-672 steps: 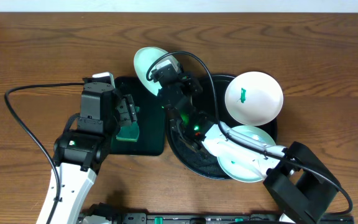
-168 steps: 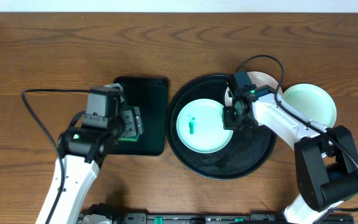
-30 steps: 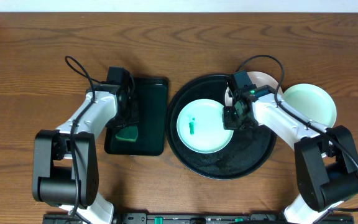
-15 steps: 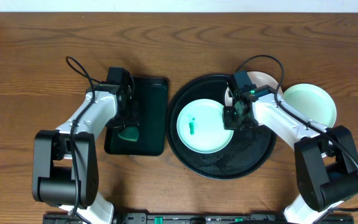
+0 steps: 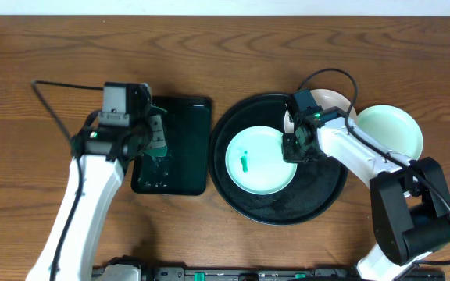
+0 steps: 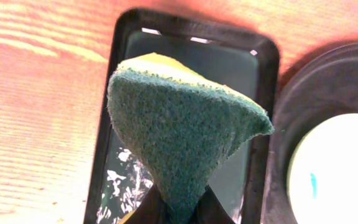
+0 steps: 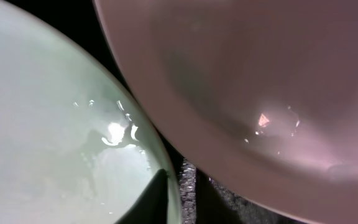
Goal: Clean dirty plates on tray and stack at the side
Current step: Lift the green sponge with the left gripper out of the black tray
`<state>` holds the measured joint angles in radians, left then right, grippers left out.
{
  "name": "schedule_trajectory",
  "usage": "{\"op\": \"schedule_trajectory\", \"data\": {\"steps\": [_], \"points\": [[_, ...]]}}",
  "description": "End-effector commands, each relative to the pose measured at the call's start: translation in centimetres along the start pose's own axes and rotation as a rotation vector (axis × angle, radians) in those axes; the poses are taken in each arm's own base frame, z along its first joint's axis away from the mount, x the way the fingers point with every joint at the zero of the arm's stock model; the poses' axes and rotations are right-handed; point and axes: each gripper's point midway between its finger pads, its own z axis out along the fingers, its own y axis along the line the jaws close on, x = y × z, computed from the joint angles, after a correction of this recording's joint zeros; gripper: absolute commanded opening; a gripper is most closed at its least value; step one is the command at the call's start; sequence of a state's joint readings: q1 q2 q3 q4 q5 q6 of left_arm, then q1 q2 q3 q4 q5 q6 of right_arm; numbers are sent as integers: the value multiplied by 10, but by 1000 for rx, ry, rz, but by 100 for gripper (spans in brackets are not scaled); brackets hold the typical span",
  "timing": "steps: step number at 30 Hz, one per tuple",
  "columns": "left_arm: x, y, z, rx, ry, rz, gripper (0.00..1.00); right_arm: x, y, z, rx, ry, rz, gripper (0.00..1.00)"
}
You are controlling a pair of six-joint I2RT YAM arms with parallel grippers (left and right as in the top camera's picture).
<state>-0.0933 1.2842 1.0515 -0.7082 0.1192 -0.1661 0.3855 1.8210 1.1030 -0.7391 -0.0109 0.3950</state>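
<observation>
On the round black tray [image 5: 319,199] lies a pale mint plate [image 5: 260,161] with a small green smear left of its centre. My right gripper [image 5: 290,148] sits at this plate's right rim. In the right wrist view one dark finger [image 7: 154,199] rests inside the rim of the mint plate [image 7: 55,124]; the other finger is just outside it. A white plate [image 5: 333,101] lies partly under the right arm, its wet inside [image 7: 260,81] close by. A second mint plate [image 5: 389,129] rests on the table to the right. My left gripper [image 6: 182,208] is shut on a green sponge [image 6: 185,137].
A black rectangular tray [image 5: 182,156], wet and streaked with foam [image 6: 126,180], lies left of the round tray [image 6: 291,124]. The left gripper [image 5: 156,140] hangs over its left part. Cables loop above both arms.
The left gripper has closed on the sponge and lifted it off the rectangular tray. The mint plate on the round tray has shifted slightly right.
</observation>
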Motion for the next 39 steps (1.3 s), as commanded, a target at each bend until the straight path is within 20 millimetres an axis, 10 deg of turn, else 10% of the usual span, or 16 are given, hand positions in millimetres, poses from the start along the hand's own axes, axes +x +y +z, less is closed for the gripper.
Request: {"op": "schedule_trajectory", "data": {"steps": [1,39], "points": [[-7,-3,-18,15,-48,17,7,0,-8,2,38,-4,4,21],[24,8,29,-32,148,-27,7,9,5,2,-43,46,83,2]]}}
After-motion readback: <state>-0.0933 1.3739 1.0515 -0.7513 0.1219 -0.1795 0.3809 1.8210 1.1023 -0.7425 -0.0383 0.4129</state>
